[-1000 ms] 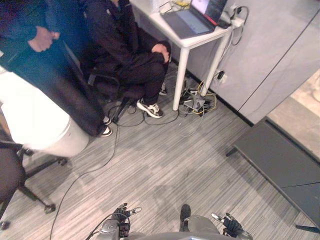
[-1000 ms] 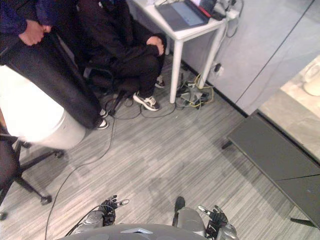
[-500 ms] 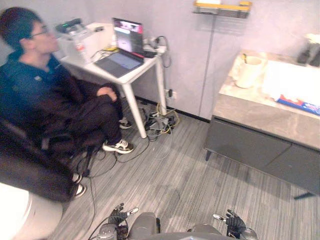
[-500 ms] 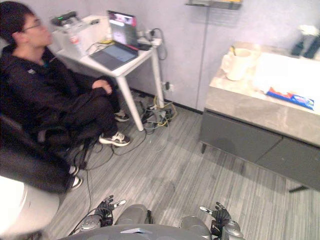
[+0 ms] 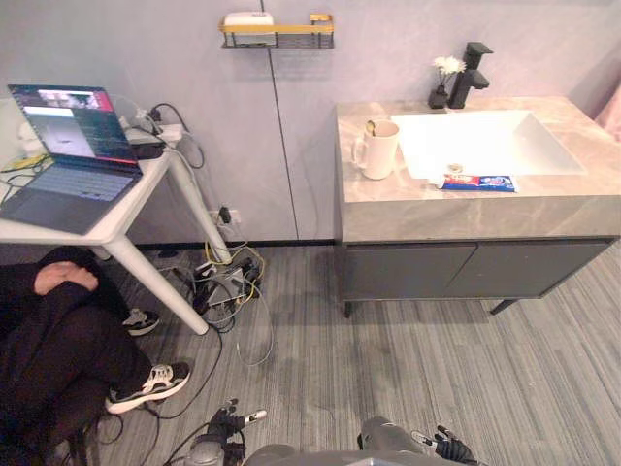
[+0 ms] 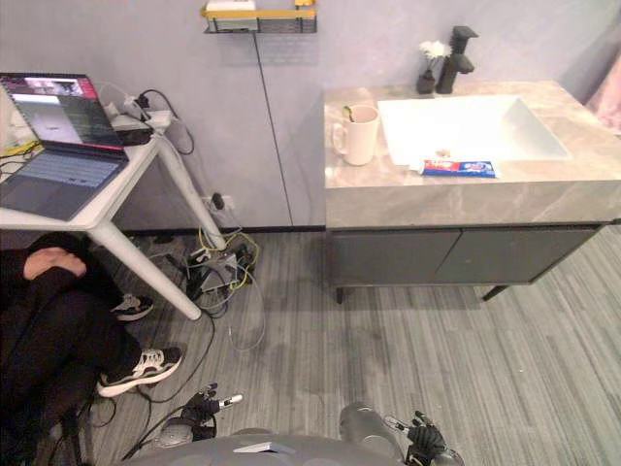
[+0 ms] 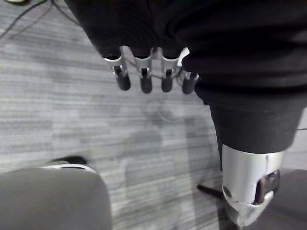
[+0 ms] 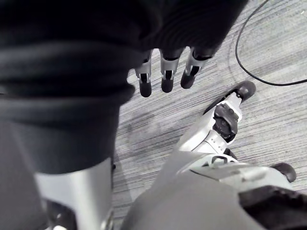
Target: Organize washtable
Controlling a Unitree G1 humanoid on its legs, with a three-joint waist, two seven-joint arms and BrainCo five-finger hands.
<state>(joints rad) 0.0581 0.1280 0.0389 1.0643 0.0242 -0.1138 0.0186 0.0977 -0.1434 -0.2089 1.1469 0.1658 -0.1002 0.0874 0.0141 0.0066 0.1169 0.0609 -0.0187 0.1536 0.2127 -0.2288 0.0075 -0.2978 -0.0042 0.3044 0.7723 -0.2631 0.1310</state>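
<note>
The toothpaste tube (image 5: 477, 182) lies lengthwise along the front rim of the sink (image 5: 485, 136) on the counter (image 5: 437, 209), mug (image 5: 377, 149) near its left edge, well ahead of the empty, slack-fingered left hand (image 5: 226, 424) and right hand (image 5: 449, 449), the right one nearer

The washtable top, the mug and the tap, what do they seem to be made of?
Washtable top: likely polished stone or a stone-look surface, mottled grey-beige with a soft sheen. Mug: probably glazed ceramic, smooth cream. Tap: apparently matte black metal, dark without glare.
</note>
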